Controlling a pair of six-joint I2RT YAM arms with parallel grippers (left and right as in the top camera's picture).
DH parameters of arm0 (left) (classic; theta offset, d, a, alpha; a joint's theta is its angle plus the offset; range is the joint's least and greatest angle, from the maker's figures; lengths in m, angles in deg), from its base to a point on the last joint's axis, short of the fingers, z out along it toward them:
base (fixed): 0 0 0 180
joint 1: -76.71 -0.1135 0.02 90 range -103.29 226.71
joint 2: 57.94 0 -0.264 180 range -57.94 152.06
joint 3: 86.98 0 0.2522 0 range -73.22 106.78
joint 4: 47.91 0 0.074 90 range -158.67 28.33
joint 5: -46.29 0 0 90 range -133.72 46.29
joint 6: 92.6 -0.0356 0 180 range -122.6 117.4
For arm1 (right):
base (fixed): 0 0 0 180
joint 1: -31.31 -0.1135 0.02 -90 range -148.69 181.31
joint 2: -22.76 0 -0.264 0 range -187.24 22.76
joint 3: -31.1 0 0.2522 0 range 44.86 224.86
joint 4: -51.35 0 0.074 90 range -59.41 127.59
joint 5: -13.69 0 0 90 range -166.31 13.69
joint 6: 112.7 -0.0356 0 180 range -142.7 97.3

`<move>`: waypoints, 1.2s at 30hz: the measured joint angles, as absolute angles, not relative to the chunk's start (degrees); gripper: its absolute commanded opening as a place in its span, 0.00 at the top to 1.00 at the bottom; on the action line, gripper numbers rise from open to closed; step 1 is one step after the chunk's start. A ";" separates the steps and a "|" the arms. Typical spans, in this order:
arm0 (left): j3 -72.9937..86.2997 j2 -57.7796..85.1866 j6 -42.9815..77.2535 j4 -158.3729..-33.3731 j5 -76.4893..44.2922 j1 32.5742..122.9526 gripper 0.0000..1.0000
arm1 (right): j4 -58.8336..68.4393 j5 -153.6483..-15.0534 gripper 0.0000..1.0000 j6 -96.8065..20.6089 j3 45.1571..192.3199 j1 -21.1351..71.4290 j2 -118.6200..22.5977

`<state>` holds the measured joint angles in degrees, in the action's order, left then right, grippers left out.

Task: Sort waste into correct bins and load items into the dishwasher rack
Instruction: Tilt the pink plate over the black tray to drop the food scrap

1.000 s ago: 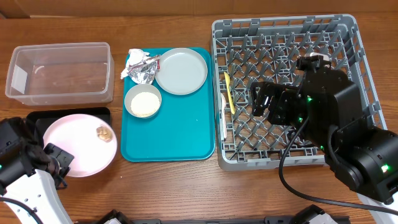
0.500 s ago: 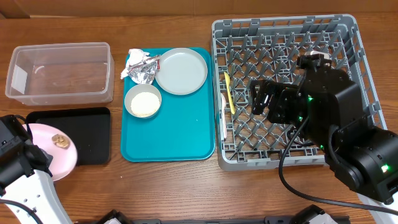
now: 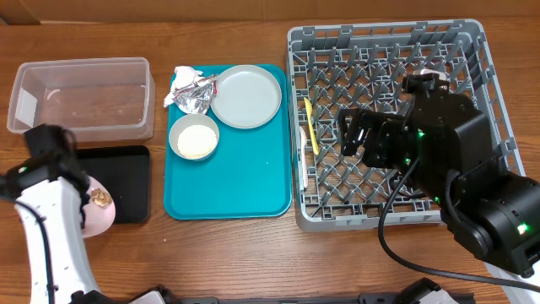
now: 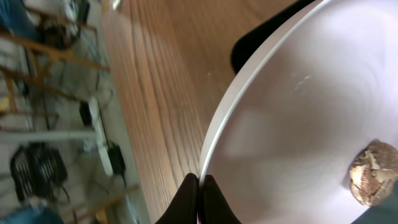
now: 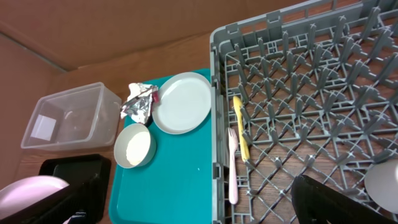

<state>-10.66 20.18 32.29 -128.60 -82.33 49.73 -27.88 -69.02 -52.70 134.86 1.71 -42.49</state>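
My left gripper [image 4: 199, 186] is shut on the rim of the whitish-pink plate [image 4: 311, 112], which tilts at the left edge of the black tray [image 3: 122, 181]. A brown morsel [image 4: 372, 173] lies on the plate. My right gripper [image 3: 361, 137] hangs open and holds nothing above the grey dishwasher rack [image 3: 388, 51]. A yellow utensil [image 3: 311, 125] and a white one [image 3: 303, 160] lie along the rack's left side. The teal tray [image 3: 245, 190] carries a foil wrapper [image 3: 195, 91], a grey plate [image 3: 245, 96] and a bowl of rice [image 3: 194, 138].
The clear tub [image 3: 80, 100] stands behind the black tray at the far left. My left arm [image 3: 51, 236] rises from the table's front left corner. The bulky right arm [image 3: 472, 186] covers the rack's right half. A pale round thing [image 5: 384, 185] sits in the rack.
The left arm drew the pink plate off the black tray to the left, then turned and tipped it at the tray's left edge. The morsel stayed on it. The right arm held still.
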 measured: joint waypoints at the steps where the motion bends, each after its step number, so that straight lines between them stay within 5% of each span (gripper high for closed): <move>1: -10.66 20.49 32.32 -128.19 -83.92 51.98 0.96 | -27.93 -69.06 0.00 -52.70 134.86 1.68 -42.49; 36: -2.16 21.58 27.22 -131.75 -93.87 62.02 0.96 | -27.64 -71.42 0.00 -52.66 134.86 1.68 -42.49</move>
